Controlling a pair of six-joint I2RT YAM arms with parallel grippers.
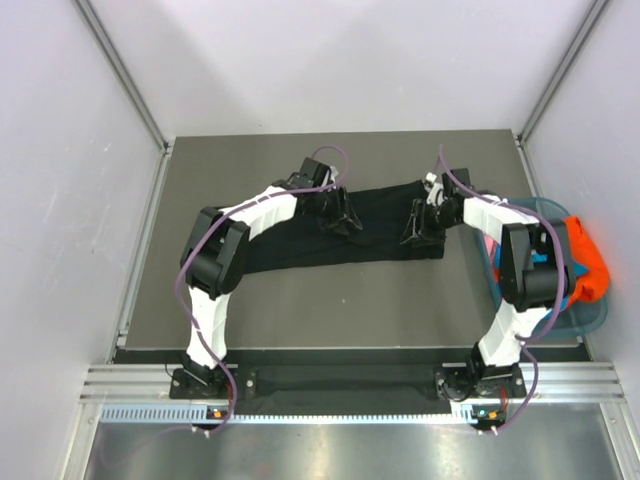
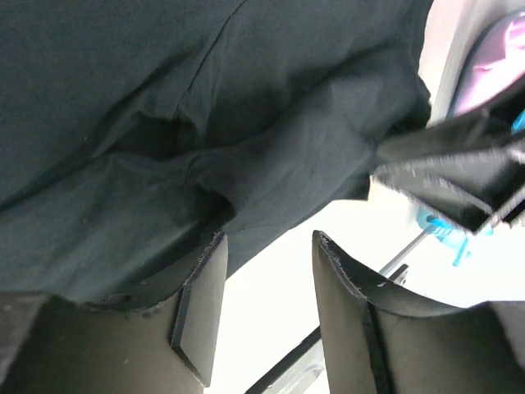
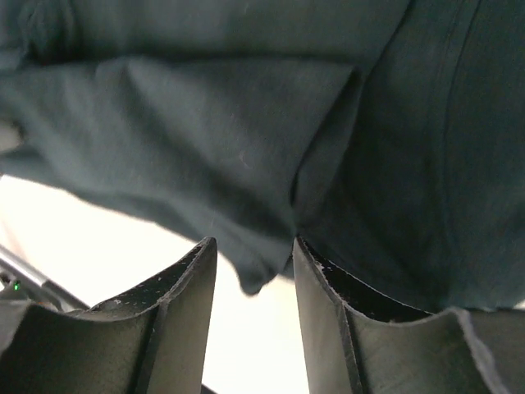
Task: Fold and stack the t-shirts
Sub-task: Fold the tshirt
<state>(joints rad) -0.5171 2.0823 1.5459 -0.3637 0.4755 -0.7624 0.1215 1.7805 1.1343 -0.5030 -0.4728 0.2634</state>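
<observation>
The left claw (image 2: 269, 242) is parted, a bright gap showing between its two fingers and nothing clamped there; a fold of the black t-shirt (image 2: 246, 123) lies just past the tip of one finger. The right claw (image 3: 254, 246) is likewise parted, with a loose corner of the black t-shirt (image 3: 246, 123) drooping into the mouth of the gap, not pinched. From above, the left claw (image 1: 338, 218) and the right claw (image 1: 420, 225) both sit low over the black t-shirt (image 1: 380, 225), which stretches as a long rumpled band across the middle of the grey bench (image 1: 330, 300). At the bench's right edge, a translucent basket (image 1: 592, 312) holds an orange t-shirt (image 1: 592, 268), heaped over its rim.
</observation>
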